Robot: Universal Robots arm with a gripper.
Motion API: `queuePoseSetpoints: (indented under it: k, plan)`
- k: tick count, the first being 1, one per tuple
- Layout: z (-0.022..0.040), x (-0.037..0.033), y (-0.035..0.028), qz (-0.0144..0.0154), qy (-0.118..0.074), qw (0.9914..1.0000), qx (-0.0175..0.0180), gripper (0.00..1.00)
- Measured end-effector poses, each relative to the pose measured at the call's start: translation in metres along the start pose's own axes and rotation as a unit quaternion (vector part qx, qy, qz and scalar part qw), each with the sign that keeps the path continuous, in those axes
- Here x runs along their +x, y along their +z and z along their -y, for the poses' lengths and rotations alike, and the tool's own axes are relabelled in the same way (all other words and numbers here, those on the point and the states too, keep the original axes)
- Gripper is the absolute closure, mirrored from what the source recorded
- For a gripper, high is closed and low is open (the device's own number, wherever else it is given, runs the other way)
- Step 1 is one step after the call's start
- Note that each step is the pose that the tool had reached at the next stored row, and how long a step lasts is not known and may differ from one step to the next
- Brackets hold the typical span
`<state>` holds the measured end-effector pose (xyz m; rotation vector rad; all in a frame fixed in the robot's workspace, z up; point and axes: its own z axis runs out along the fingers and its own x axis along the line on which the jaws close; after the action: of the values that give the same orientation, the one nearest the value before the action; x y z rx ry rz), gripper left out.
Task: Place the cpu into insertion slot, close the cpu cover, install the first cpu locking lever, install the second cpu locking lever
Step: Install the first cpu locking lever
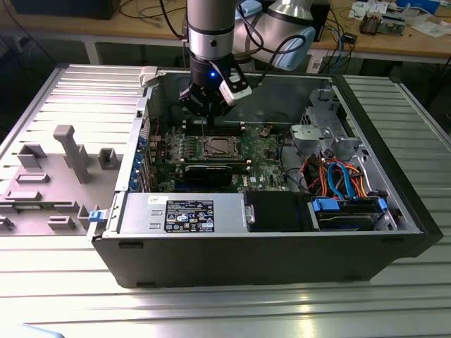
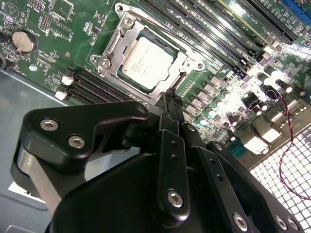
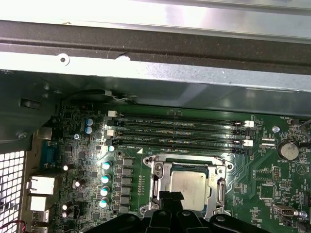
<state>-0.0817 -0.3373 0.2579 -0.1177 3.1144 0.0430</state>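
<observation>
The cpu (image 2: pixel 146 62) lies flat in the insertion slot (image 1: pixel 215 148), its silver-grey top showing. The cpu cover (image 2: pixel 112 46) lies down around it as a silver frame; in the first wrist view the frame (image 3: pixel 160 172) borders the chip (image 3: pixel 187 189) on all sides. I cannot make out how the locking levers stand. My gripper (image 2: pixel 172 93) hangs just above the socket's edge nearest the memory slots, shut, with its thin black fingertips together and nothing visible between them. In the exterior view the gripper (image 1: pixel 204 116) sits inside the open computer case, over the board.
Long black memory slots (image 3: pixel 180 131) run beside the socket. A black expansion card (image 1: pixel 208 172) lies on its near side, then the power supply (image 1: pixel 183 211). Drive cage and coloured cables (image 1: pixel 338 176) fill the exterior view's right. Grey fixtures (image 1: pixel 70 151) stand outside the case.
</observation>
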Motion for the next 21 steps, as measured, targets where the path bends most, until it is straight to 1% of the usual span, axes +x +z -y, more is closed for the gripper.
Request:
queuePoseSetpoints:
  k: [2, 7, 10, 21]
  plan:
    - [0.0000, 0.0005, 0.0002, 0.0000, 0.000, 1.00000, -0.0001, 0.89]
    - [-0.0013, 0.0149, 0.0003, 0.0000, 0.000, 1.00000, 0.0000, 0.89]
    - [-0.0021, 0.0202, 0.0003, 0.0000, 0.000, 1.00000, -0.0001, 0.89]
    - [-0.0021, 0.0211, 0.0002, 0.0000, 0.000, 1.00000, 0.0000, 0.89]
